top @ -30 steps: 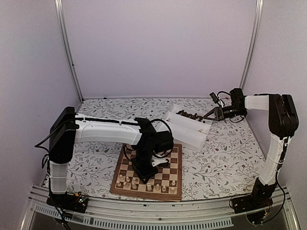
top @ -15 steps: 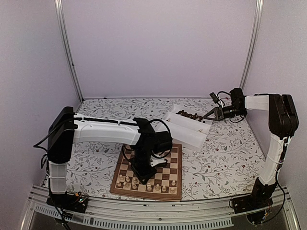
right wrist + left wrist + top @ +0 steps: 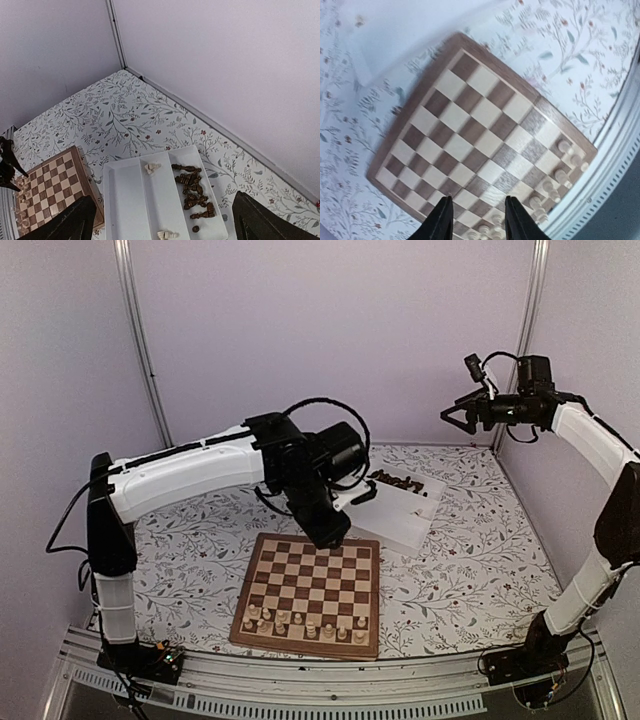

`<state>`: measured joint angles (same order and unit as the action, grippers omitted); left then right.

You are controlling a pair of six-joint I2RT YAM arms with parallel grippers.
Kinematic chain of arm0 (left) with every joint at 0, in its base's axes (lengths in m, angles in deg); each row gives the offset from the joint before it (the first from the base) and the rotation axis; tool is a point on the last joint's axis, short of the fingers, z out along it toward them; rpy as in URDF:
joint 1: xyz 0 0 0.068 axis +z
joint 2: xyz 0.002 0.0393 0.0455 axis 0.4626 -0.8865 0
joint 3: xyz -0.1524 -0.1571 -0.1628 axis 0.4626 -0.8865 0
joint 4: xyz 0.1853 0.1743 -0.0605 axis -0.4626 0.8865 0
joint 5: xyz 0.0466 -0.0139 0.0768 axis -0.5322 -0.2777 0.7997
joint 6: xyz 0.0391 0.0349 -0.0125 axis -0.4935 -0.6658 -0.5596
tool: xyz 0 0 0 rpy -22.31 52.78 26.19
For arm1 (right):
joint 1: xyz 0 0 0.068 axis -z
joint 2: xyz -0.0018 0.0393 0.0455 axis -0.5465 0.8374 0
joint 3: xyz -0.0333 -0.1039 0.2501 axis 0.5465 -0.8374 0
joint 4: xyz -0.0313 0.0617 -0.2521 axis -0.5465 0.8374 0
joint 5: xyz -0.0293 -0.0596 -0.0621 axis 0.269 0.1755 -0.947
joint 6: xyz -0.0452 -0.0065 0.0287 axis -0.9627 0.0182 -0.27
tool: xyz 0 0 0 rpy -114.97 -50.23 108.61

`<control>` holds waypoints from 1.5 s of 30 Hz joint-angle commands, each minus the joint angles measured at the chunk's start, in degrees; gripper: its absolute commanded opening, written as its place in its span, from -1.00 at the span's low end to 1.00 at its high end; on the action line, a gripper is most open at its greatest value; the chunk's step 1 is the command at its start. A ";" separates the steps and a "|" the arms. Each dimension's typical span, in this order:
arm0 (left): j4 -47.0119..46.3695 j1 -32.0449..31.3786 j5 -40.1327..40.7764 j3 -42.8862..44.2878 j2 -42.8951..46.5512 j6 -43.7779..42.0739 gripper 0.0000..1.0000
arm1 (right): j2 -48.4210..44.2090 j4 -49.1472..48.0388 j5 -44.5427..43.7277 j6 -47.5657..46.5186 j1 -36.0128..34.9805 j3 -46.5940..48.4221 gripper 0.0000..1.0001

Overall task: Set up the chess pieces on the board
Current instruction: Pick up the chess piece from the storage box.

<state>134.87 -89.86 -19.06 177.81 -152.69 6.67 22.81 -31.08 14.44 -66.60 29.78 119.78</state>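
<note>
Both my grippers are empty. My left gripper hangs above the board, fingers somewhat apart with nothing between them. My right gripper is raised high at the far right, jaws spread wide, looking down on the tray.

Pale pieces stand on the board's two near rows, with some squares there bare. The rest of the board is bare too, so I judge the job under half done. The dark pieces lie in a heap in the tray's far compartment. A few pale strays lie on their sides in the middle of the tray, which sits just beyond the board's far right corner.

The next step, as I see it, is another pick from the tray. My right arm has the clearer look, so I would bring it straight down over one piece only. A lone pale stray, or a dark piece at the heap's edge, is the safer choice, since a grab in the middle risks catching two. I should line my fingers across the piece's narrow waist, close gently, and lift before swinging. These pieces are small, round and lying down, so one could roll or come up tilted. I would set it upright in the middle of its square and release only once it rests there. My left arm should hold off the tray meanwhile.
</note>
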 commanded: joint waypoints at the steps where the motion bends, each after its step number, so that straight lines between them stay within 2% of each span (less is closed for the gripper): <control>1: -10.28 4.18 14.67 3.02 2.29 -6.51 -0.13 | -2.08 -6.02 0.08 2.00 0.12 -1.87 0.98; 3: -19.51 5.16 22.85 0.68 3.23 -8.57 0.07 | -0.06 -4.92 3.51 -0.20 0.03 -0.80 0.91; 6: -35.62 8.07 26.74 -6.12 5.30 -11.72 0.69 | 5.51 -1.31 4.00 -1.21 -0.38 2.90 0.35; 7: -40.57 9.25 26.46 -8.22 5.49 -11.67 0.83 | 6.87 -0.48 2.82 -1.94 -0.86 3.83 0.20; 8: -44.30 10.64 24.39 -9.53 5.23 -11.50 0.89 | 8.91 0.02 1.25 -2.27 -1.42 4.23 0.13; 10: -46.64 13.91 19.47 -8.60 2.84 -9.00 0.88 | 11.22 0.54 -2.33 -2.80 -2.87 4.39 0.06; 15: -41.67 23.23 1.94 1.91 -7.39 -0.62 0.56 | 17.52 3.06 -10.93 -5.84 -6.09 5.88 -0.14; 17: -42.38 25.88 -5.93 2.71 -10.16 1.88 0.49 | 20.21 5.11 -13.47 -6.04 -6.93 7.81 -0.25; 19: -43.60 26.98 -10.25 2.62 -11.91 3.32 0.47 | 23.13 7.45 -15.44 -6.24 -7.65 9.37 -0.33; 26: -45.14 27.06 -14.22 0.21 -13.61 4.26 0.45 | 26.87 13.67 -22.83 -12.30 -9.89 10.04 -0.51; 33: -46.79 27.06 -16.57 -5.65 -11.04 4.29 0.45 | 30.23 21.29 -25.24 -22.72 -10.84 11.82 -0.56; 45: -46.70 27.06 -19.18 -8.97 -8.82 4.21 0.45 | 30.59 24.37 -28.30 -39.89 -12.40 12.86 -0.57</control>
<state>89.60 -62.67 -36.46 169.76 -164.87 10.53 52.67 -9.01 -12.90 -97.94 18.32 130.99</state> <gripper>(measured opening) 0.723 0.216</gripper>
